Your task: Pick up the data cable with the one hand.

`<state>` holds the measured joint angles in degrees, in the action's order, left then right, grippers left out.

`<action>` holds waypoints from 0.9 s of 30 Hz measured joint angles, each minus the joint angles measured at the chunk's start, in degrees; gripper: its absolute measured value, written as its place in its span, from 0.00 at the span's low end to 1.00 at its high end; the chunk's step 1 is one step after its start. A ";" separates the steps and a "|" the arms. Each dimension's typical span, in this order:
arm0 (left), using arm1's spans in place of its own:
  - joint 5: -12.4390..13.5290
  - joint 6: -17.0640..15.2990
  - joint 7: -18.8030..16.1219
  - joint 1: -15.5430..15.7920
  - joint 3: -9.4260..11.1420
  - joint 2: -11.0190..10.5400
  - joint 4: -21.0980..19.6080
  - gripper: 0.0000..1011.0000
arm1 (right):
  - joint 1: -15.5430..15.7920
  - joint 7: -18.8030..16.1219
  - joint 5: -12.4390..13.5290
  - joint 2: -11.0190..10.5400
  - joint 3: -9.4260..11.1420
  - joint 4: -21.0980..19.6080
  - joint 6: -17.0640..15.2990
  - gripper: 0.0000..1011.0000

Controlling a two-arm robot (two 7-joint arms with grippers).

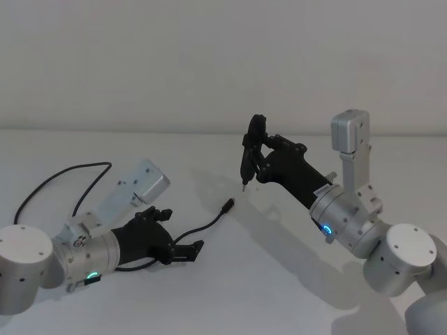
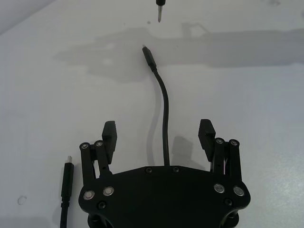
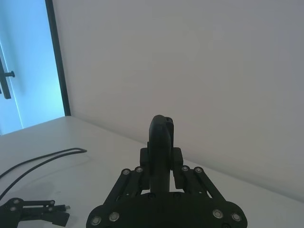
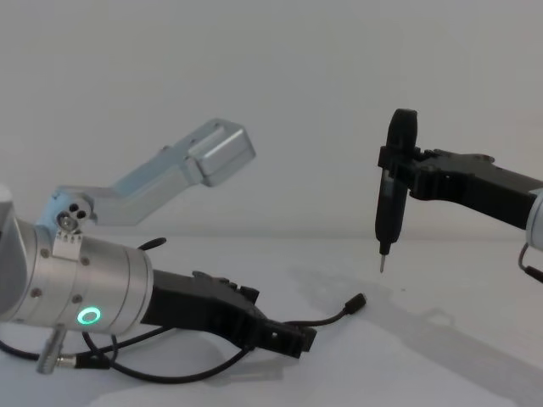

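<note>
The data cable (image 1: 209, 222) is thin and black. One small plug (image 1: 228, 205) lies on the white table, and the cable curves back under my left gripper (image 1: 192, 252), then loops off to the far left (image 1: 63, 172). In the left wrist view the cable (image 2: 166, 109) runs in a curve through the gap between the open fingers (image 2: 109, 135), touching neither. The left gripper (image 4: 297, 342) hangs low over the table on its silver wrist with the green ring (image 4: 88, 317). My right gripper (image 1: 262, 150) is raised at the right, shut on a pen-shaped tool (image 1: 246, 164).
The tool's metal tip (image 4: 382, 267) hangs a little above the table, just beyond the cable's plug (image 4: 359, 300). A second dark plug (image 2: 68, 173) lies beside the left gripper. A short black lead (image 4: 127, 373) loops under the left wrist. The white table (image 1: 279, 279) ends at a plain wall.
</note>
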<state>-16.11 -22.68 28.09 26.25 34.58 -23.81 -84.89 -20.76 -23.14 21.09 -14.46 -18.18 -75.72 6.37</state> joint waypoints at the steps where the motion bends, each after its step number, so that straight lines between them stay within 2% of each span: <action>1: 0.13 -0.05 0.00 0.04 0.08 -0.02 0.05 0.99 | -0.01 -0.03 0.03 0.01 -0.01 0.07 0.07 0.27; 16: 2.15 -0.32 -0.62 0.16 0.35 0.01 0.78 0.99 | -0.37 -0.44 0.26 0.36 0.03 1.33 1.19 0.27; 22: 2.48 -0.30 -0.79 0.15 0.34 0.04 0.92 0.88 | -0.63 -0.50 0.25 0.58 0.06 1.91 1.50 0.27; 26: 2.62 -0.28 -0.86 0.15 0.33 0.06 0.98 0.78 | -0.92 -0.58 0.17 0.75 0.05 2.50 1.57 0.27; 27: 2.66 -0.28 -0.88 0.15 0.32 0.07 1.00 0.73 | -0.98 -0.59 0.16 0.79 0.05 2.61 1.59 0.27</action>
<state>-13.45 -22.96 27.21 26.41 34.90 -23.75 -83.89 -21.74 -23.73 21.24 -13.68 -18.13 -73.11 7.96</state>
